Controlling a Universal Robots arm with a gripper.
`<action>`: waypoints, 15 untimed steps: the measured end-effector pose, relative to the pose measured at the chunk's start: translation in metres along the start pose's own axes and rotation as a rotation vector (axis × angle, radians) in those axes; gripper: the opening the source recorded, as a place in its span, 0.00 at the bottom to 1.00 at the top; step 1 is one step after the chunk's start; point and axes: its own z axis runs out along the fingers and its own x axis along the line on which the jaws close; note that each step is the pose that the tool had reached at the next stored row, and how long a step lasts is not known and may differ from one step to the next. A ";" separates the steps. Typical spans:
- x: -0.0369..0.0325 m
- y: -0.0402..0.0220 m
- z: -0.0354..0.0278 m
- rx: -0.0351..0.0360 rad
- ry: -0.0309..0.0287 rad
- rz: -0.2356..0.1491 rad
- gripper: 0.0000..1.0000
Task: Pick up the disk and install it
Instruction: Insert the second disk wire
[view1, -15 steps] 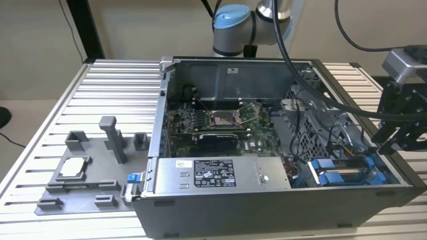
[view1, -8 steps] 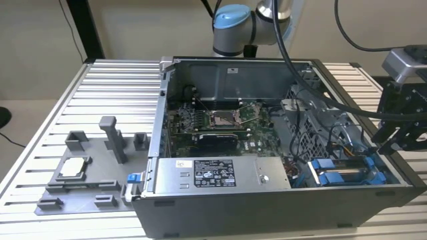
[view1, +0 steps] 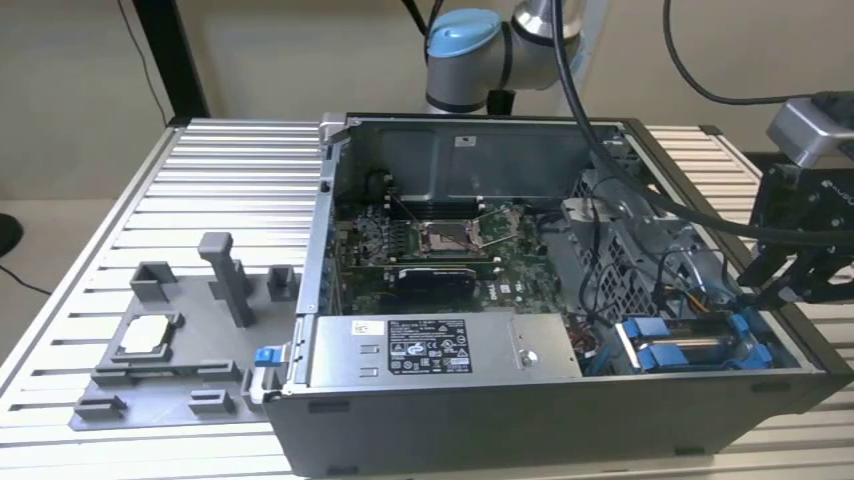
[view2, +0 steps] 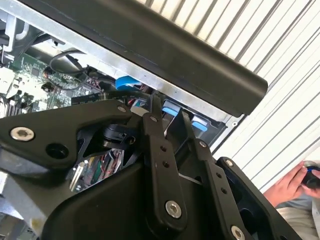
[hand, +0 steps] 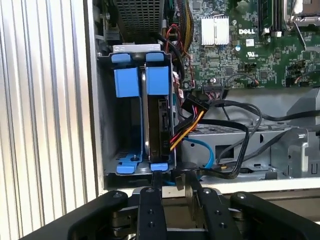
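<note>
Your gripper (view1: 787, 285) hangs at the exterior view's right, just over the right wall of the open computer case (view1: 534, 410), beside the drive cage at the near right corner. In the first wrist view the gripper (hand: 167, 187) shows two black fingers (hand: 150, 210) opened apart, with a clear gap between them and nothing held; their tips sit at the case's edge, just short of the blue tab at the near end of the cage. The same pose shows in the second wrist view, where the gripper (view2: 167, 117) points at the blue tabs under the case's black rim.

You can see the disk (hand: 161, 127) standing on edge inside the drive cage (hand: 107, 115), in the slot nearer the motherboard, its blue plastic frame (hand: 156, 80) showing at the far end. Red, yellow and black wires (hand: 187, 127) run to its side. The neighbouring slot carries a second blue frame (hand: 125, 82). In the exterior view the disk's blue frame (view1: 681, 345) lies among the cage's blue carriers.

Beyond lies the green motherboard (hand: 240, 55), and a grey parts fixture (view1: 174, 350) sits on the slatted table (view1: 227, 190). A person's hand (view2: 287, 187) shows off the table's edge in the second wrist view.
</note>
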 end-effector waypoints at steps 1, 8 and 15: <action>-0.0001 -0.0008 0.0003 -0.0004 0.0000 -0.007 1.00; -0.0010 -0.0031 0.0021 -0.0139 -0.0030 -0.049 1.00; -0.0025 -0.0054 0.0047 -0.0186 -0.0051 -0.096 1.00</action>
